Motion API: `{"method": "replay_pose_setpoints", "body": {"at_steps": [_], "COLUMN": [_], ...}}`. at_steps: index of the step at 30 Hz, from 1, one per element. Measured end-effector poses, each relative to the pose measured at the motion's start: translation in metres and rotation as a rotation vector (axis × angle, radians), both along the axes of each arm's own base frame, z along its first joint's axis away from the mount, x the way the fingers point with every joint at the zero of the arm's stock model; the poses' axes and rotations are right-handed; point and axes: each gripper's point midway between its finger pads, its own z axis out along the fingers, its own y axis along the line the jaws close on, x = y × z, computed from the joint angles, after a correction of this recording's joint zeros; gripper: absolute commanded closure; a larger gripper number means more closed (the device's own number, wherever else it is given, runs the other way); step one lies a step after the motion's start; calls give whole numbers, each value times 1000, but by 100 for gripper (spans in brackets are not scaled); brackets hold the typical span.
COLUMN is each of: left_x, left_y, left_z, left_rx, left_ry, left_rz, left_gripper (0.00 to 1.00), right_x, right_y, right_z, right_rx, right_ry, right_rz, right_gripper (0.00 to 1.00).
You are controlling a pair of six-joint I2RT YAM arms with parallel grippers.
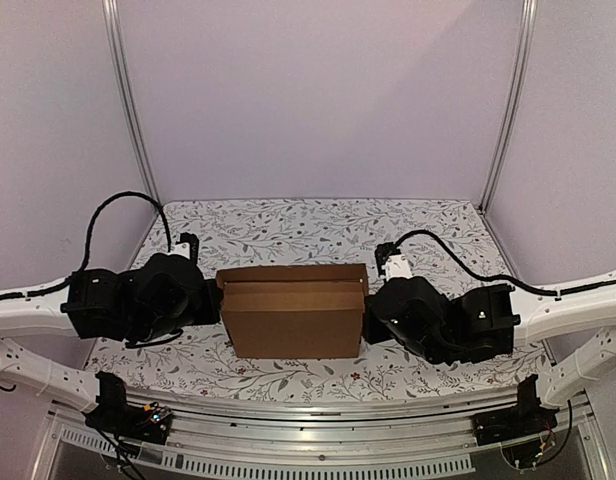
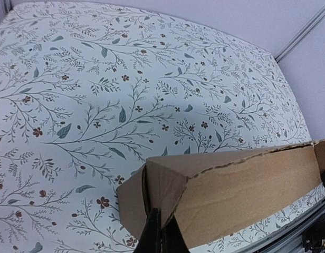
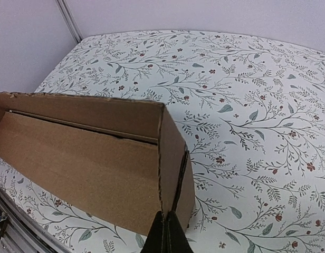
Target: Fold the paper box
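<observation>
The paper box is a brown cardboard box standing folded at the middle of the table, its lid flap lying over the top. My left gripper is at the box's left end and my right gripper at its right end. In the left wrist view the gripper is shut, its tips against the end wall of the box beside a side flap. In the right wrist view the gripper is shut too, its tips touching the end panel of the box at the slit.
The box stands on a floral-patterned tabletop enclosed by pale walls at the back and sides. A metal rail runs along the near edge. Black cables loop off both arms.
</observation>
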Motion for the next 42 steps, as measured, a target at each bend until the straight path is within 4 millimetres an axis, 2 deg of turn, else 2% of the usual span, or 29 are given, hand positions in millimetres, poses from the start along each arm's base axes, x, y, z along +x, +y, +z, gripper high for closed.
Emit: {"method": "replay_pose_setpoints", "body": {"at_steps": [10,11,17,23,27,32,34,37,42], "left_x": [-2,-2,-4,-6,-6,-6,-6,-6,-7], "left_y": [-1,-1,-1,-5,-5,-6,-5,-5,-5], "left_z": [-11,-11,-11,-11,-11,-11,-11,-11,-11], "left_rx": [48,48,44,38,38,38,39,40,42], "left_ry": [-47,-50,-64,-65,-66,-67,-68,-69,-70], "left_rz": [28,31,39,29,31,31,31,31,29], "left_gripper": [100,100,100,100,100,100,100,100,100], "right_x": [2,2,0,-6,-7,-2,4,14,20], "right_y": [0,-1,-3,-8,-12,-11,-14,-19,-17], "right_z": [-1,-1,0,12,36,82,93,91,68], "right_rx": [109,112,109,99,109,131,128,102,19], "right_ry": [-38,-38,-38,-43,-68,-109,-115,-97,-42], "right_rz": [-49,-49,-38,8,32,39,34,27,42], "right_gripper": [100,97,65,56,56,66,72,73,73]}}
